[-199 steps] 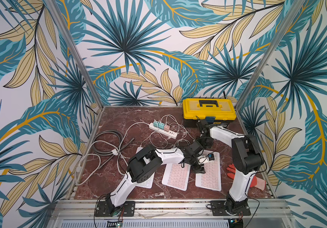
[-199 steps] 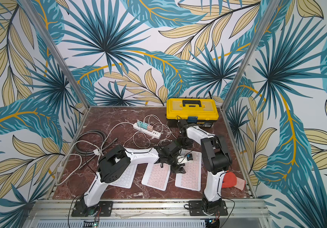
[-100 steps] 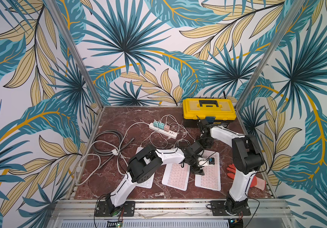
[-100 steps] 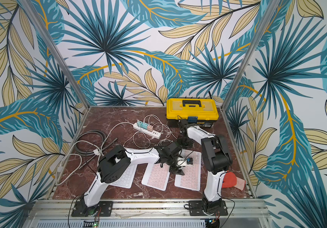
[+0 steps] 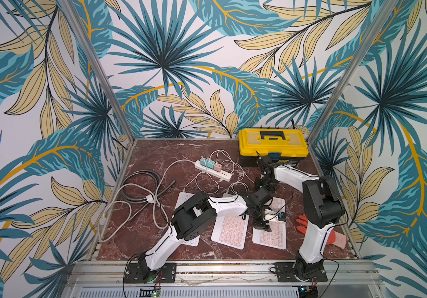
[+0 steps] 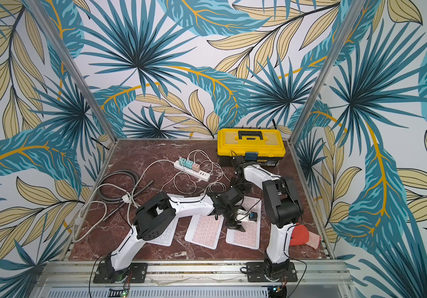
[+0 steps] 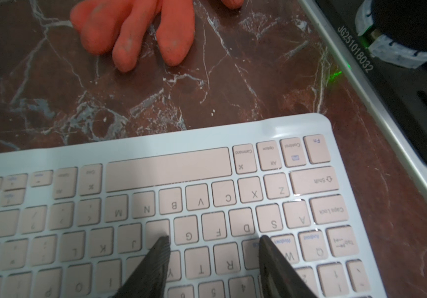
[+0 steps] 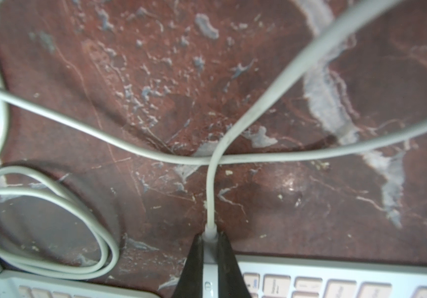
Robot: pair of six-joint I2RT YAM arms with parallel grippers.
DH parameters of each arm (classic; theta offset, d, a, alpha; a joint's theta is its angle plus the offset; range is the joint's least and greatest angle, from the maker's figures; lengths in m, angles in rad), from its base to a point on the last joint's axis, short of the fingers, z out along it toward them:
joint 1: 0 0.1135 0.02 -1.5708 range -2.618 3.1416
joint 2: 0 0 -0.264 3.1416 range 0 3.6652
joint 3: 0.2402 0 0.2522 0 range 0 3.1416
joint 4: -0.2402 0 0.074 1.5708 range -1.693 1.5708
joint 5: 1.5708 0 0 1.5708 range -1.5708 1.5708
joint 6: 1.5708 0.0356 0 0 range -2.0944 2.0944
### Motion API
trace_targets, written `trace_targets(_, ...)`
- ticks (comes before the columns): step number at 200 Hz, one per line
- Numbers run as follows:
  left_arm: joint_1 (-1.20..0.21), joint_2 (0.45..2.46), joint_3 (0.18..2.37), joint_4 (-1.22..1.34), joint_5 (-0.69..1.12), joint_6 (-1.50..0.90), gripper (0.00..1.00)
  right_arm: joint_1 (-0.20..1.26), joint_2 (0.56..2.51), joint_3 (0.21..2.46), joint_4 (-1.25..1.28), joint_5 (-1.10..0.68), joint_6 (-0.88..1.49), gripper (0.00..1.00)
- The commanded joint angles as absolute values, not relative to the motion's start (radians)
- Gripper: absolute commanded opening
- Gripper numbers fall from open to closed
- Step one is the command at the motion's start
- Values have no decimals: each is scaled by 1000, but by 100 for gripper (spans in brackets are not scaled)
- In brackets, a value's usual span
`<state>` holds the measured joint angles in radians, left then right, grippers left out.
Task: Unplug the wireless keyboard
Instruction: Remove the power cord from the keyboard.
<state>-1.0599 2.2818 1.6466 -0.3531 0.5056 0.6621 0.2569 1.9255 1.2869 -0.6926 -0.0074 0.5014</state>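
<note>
The rightmost of three white wireless keyboards (image 5: 270, 232) with pink keys lies on the marble table. Its white charging cable (image 8: 222, 144) ends in a plug (image 8: 211, 231) at the keyboard's (image 8: 336, 276) back edge. My right gripper (image 8: 210, 238) is shut on that plug, in both top views (image 5: 265, 184) (image 6: 238, 183) behind the keyboard. My left gripper (image 7: 213, 241) stands open over the same keyboard (image 7: 168, 165), fingertips down at the key rows with nothing between them; in a top view it is at the keyboard's middle (image 5: 261, 222).
Two more keyboards (image 5: 230, 229) (image 5: 189, 203) lie to the left, with their own white cables. A power strip (image 5: 213, 171) with chargers, a yellow toolbox (image 5: 273, 143), a grey hose (image 5: 140, 188) and an orange glove (image 7: 129, 31) share the table.
My left gripper has slid toward the table's front over the right keyboard, and its jaws have widened a little. The right gripper has stayed on the plug.
</note>
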Motion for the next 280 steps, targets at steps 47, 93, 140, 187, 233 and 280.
trace_targets(47,-1062,2316,1658,-457,477,637,56,302,2011,1382,-847,203,398,5)
trace_targets(93,-1062,2321,1663,-458,481,614,56,270,1998,1350,-773,113,522,3)
trace_targets(140,-1063,2337,1678,-456,474,602,56,211,1948,1275,-613,-52,655,3)
trace_targets(187,-1061,2340,1675,-456,479,598,56,208,1964,1320,-642,97,597,3)
trace_targets(233,-1062,2346,1683,-456,480,592,56,264,1980,1323,-619,156,349,4)
trace_targets(280,-1062,2354,1692,-457,480,586,56,250,1972,1310,-636,136,548,5)
